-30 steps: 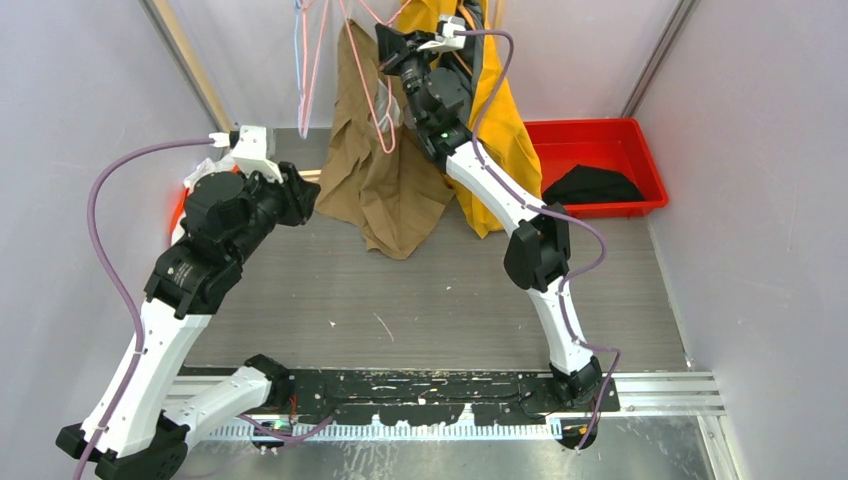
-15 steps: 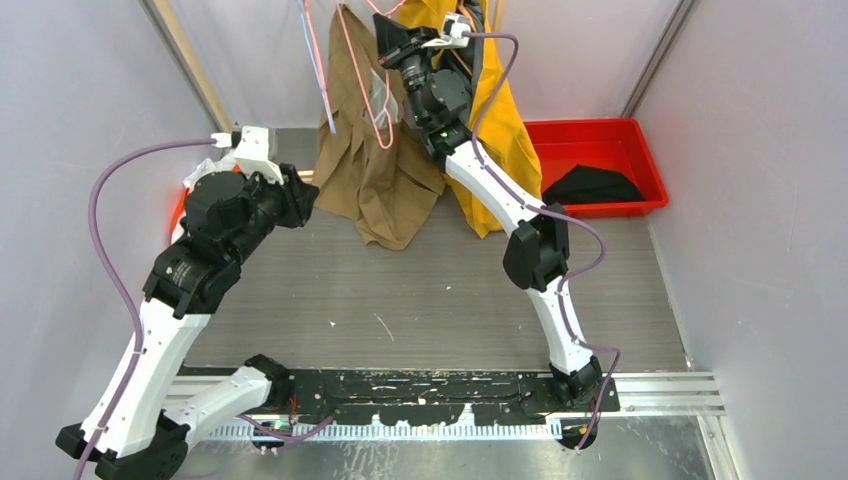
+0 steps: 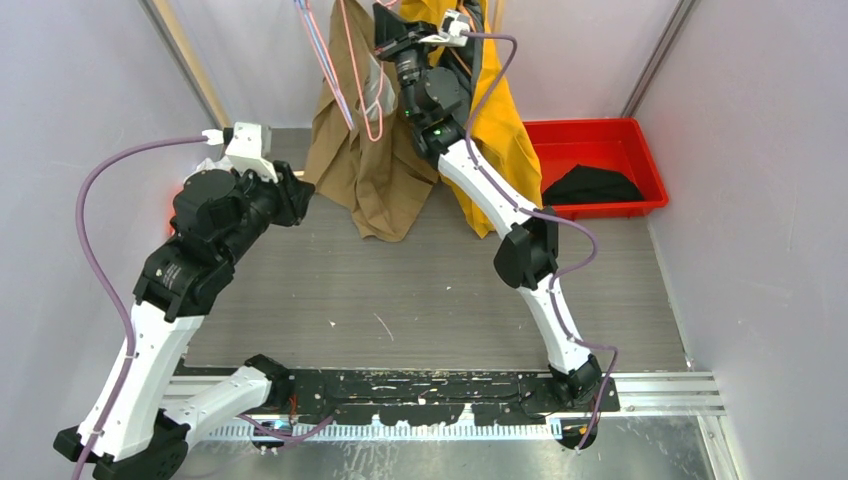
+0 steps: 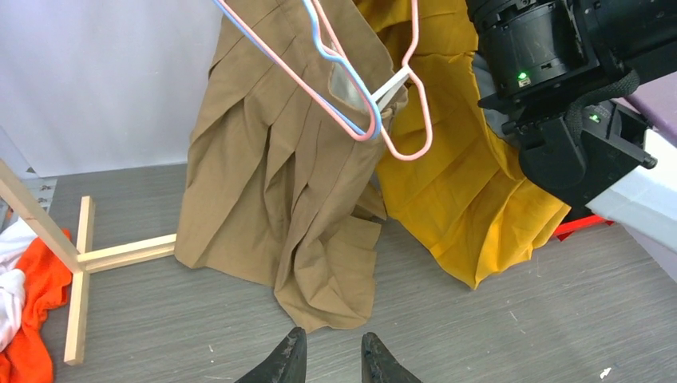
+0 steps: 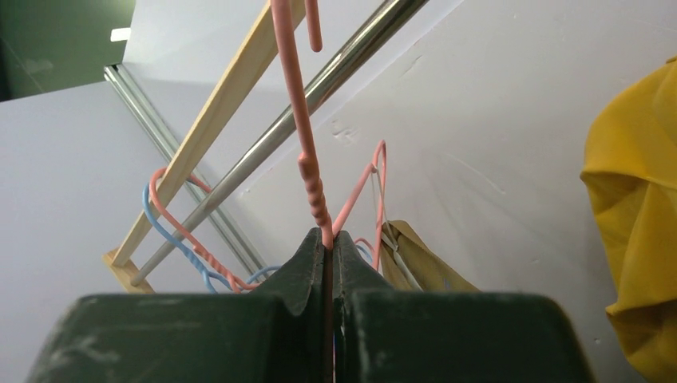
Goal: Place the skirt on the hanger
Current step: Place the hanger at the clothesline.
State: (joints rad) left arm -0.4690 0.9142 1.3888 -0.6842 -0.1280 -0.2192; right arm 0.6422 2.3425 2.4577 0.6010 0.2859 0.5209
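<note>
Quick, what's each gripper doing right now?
Left gripper: partly open, holding nothing.
Right gripper: closed on the pink hanger.

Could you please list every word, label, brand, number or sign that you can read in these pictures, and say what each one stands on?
No text can be read in any view.
The pale label patch on the brown skirt is too blurred to show any print.
The pink hanger and the red bin show no markings.
</note>
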